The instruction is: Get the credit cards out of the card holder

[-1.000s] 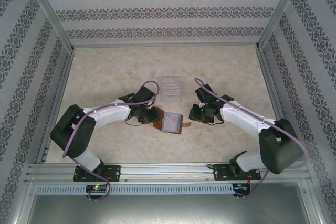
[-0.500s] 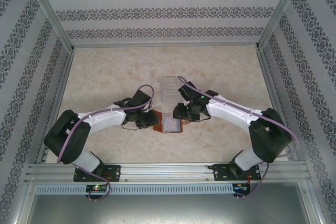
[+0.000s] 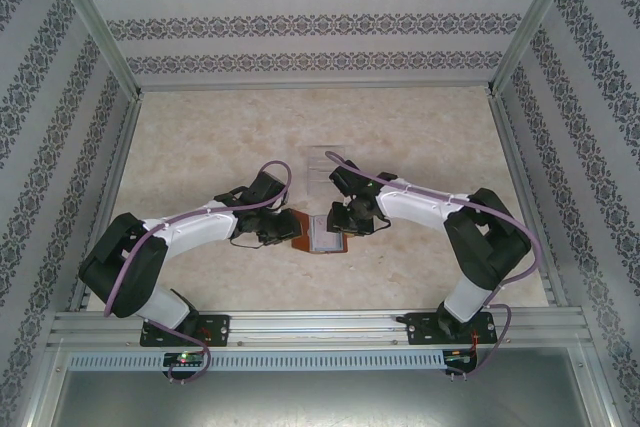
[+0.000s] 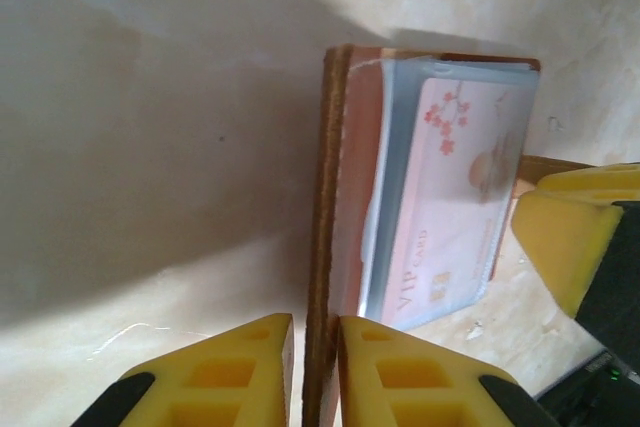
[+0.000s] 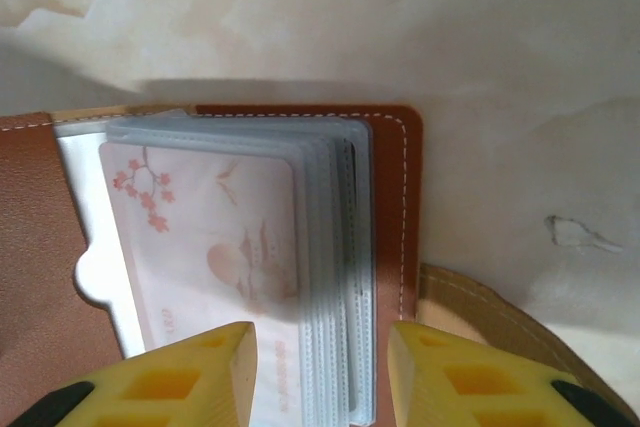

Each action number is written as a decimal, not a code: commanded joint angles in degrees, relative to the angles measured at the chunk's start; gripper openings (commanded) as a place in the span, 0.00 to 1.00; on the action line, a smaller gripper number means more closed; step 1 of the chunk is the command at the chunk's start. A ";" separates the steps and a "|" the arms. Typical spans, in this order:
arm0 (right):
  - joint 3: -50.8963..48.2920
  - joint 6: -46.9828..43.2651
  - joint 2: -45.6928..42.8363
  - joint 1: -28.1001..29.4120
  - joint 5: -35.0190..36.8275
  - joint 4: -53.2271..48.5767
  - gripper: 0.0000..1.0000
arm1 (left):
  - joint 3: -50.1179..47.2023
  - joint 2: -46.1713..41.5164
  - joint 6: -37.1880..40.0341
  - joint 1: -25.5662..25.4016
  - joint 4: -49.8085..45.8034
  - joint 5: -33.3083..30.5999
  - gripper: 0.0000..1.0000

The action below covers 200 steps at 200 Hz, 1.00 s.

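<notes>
Right arm [image 3: 420, 202] has swung in over the one card holder [image 3: 322, 235].
Left hand [image 4: 315, 332] pinches its cover; right hand [image 5: 320, 357], spread, straddles sleeves [image 5: 335, 247] showing one pink card [image 5: 215, 247].

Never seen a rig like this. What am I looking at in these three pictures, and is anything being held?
Two robot arms work at a marble-patterned table. One picture looks down from above; the others come from cameras on each wrist, with yellow fingers showing. An open brown card holder lies between the arms, a pinkish blossom card in its clear sleeves. The left gripper pinches the holder's cover edge. The right gripper stands open over the sleeves. A clear plastic box sits beyond it.
</notes>
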 commanded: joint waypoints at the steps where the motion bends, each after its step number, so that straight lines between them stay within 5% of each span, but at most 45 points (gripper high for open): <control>1: -0.23 -2.10 1.49 -1.40 -0.22 0.39 0.40 | 1.58 0.24 3.24 0.73 -5.69 -3.63 0.21; 135: -3.00 -3.55 4.17 -2.84 -1.71 1.45 0.36 | 11.95 12.92 13.36 0.46 -28.43 -17.45 0.40; 200: -3.95 -1.45 1.89 -1.72 -2.95 2.60 0.35 | 16.26 5.81 14.00 1.50 -28.54 -15.65 0.38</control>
